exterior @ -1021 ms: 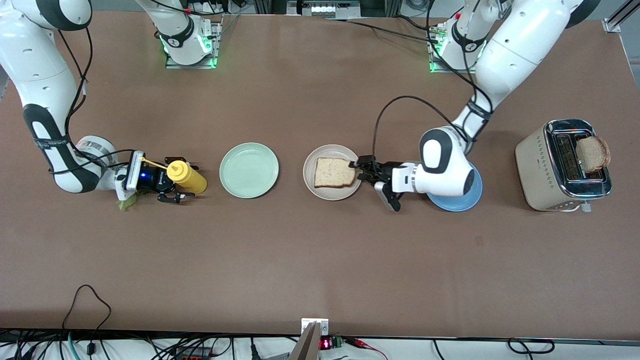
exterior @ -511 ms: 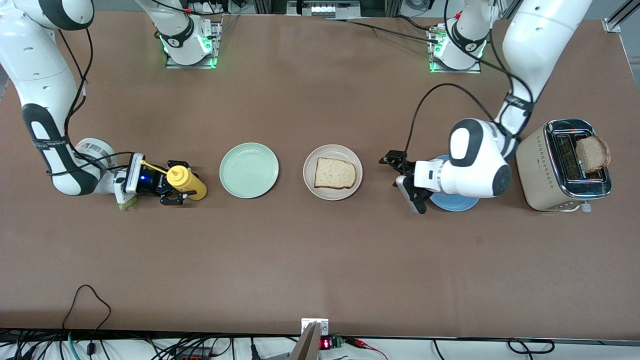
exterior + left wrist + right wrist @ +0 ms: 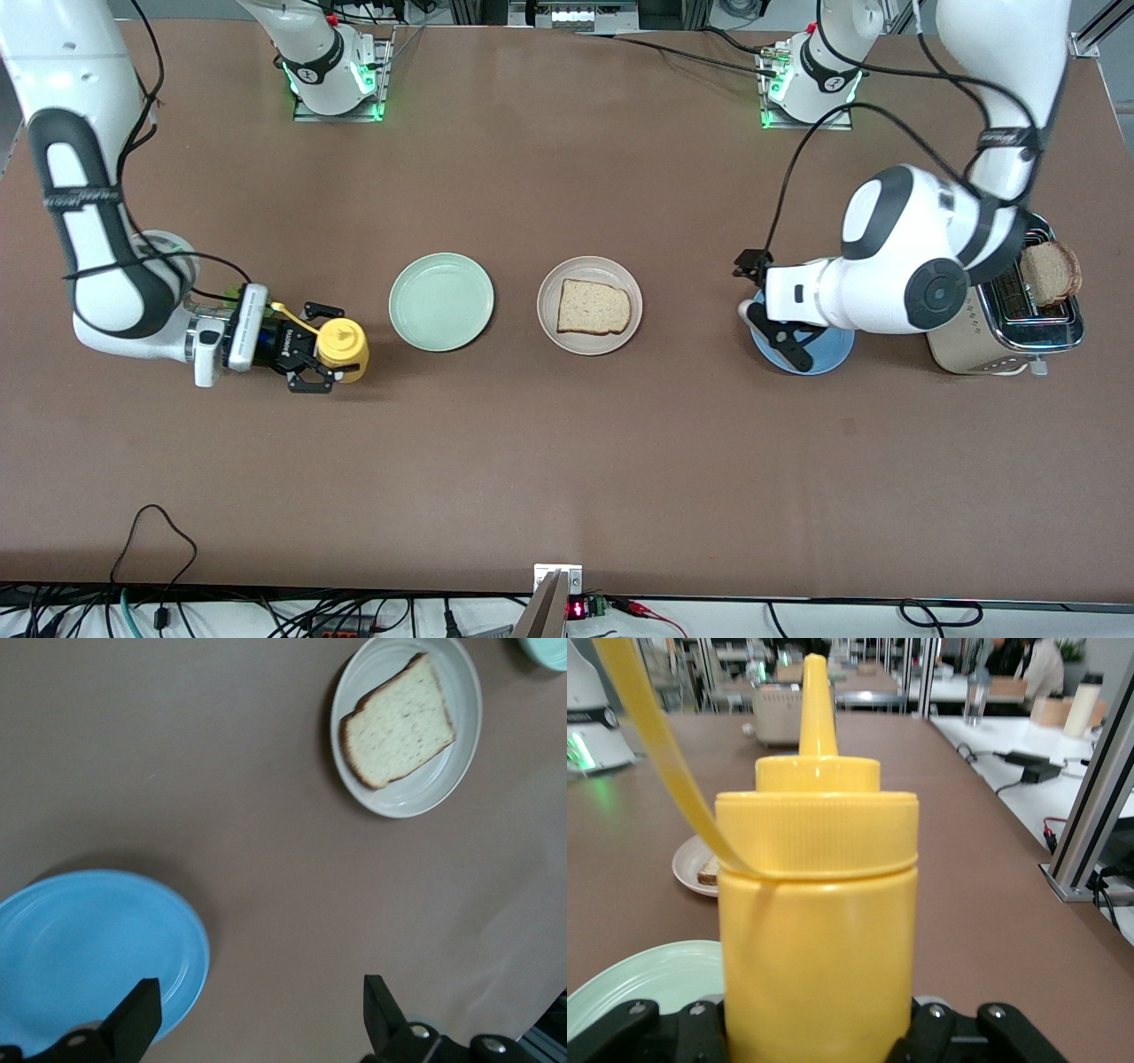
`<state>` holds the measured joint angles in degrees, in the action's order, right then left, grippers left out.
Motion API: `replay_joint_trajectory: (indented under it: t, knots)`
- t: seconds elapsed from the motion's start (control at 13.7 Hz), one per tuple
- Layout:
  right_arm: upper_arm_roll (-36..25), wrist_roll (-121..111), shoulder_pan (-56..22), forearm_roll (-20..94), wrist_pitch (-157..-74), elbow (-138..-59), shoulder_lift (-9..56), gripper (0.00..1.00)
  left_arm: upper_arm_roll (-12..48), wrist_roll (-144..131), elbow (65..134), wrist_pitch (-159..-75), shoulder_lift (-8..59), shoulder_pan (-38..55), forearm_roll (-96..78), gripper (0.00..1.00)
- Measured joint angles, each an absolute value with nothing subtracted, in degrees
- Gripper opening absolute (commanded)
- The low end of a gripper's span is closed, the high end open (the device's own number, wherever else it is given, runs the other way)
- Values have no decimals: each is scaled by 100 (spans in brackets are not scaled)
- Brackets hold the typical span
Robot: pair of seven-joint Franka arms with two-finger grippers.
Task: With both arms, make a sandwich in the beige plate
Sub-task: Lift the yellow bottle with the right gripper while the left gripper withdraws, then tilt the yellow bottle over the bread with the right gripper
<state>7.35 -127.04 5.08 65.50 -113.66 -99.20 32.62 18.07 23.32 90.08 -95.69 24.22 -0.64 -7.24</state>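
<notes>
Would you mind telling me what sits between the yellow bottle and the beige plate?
The mint green plate sits between the yellow bottle and the beige plate holding a bread slice, as the front view shows.

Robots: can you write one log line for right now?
right gripper: shut on yellow squeeze bottle | left gripper: open over round blue plate | round beige plate: one bread slice

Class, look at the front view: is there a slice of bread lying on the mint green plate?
No. The mint green plate is bare; the bread slice lies on the beige plate beside it.
</notes>
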Motion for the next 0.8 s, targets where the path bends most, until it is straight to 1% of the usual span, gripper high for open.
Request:
replay_joint_trajectory:
  t: [0.22, 0.44, 0.58, 0.8]
  knots:
    - [738, -11415, -140, 5461, -12305, -9663, 2989, 29, 1798, 1957, 8285, -8677, 2374, -79, -225, 100]
    - [741, -9825, -837, 3850, -13036, -9473, 2851, 29, 1666, 1857, 7813, -8221, 2345, -66, 117, 100]
    - [742, -8574, -1284, 2579, -13165, -9293, 2843, 29, 1303, 1845, 7723, -8166, 2178, -34, 131, 100]
    - [746, -6806, -1875, 760, -13183, -9066, 2831, 29, 652, 1668, 7744, -8073, 1712, 136, 127, 100]
